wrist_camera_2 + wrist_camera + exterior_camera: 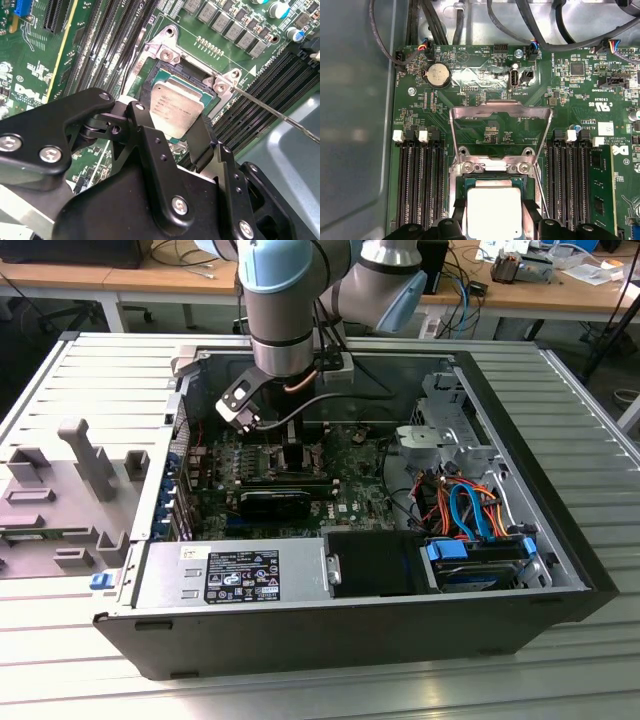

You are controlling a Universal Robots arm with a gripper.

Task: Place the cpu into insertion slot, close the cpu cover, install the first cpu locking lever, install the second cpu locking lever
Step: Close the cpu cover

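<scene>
Silver-grey cpu [495,210] is clamped between the gripper's [495,222] fingers [459,212] at the insertion slot [492,168], with the cpu cover [500,106] standing open behind. A tilted or offset release would likely bend socket pins.

Bright, even room light falls from above in the exterior view; the ribbed pale grey metal counter [560,390] shines, with a white band of glare along its edge nearest the camera; the inside of the open black metal computer case [300,635] is dimmer, shaded by the grey and pale blue robot arm [285,300]; in the first wrist view the small flat square silver-grey cpu [494,207] is washed almost white, the thin silvery square metal cpu cover [501,106] glints along its upper bar, and the smooth grey case wall [355,125] carries hazy pale reflections; in the second wrist view the cpu shows only a dull sheen.
</scene>
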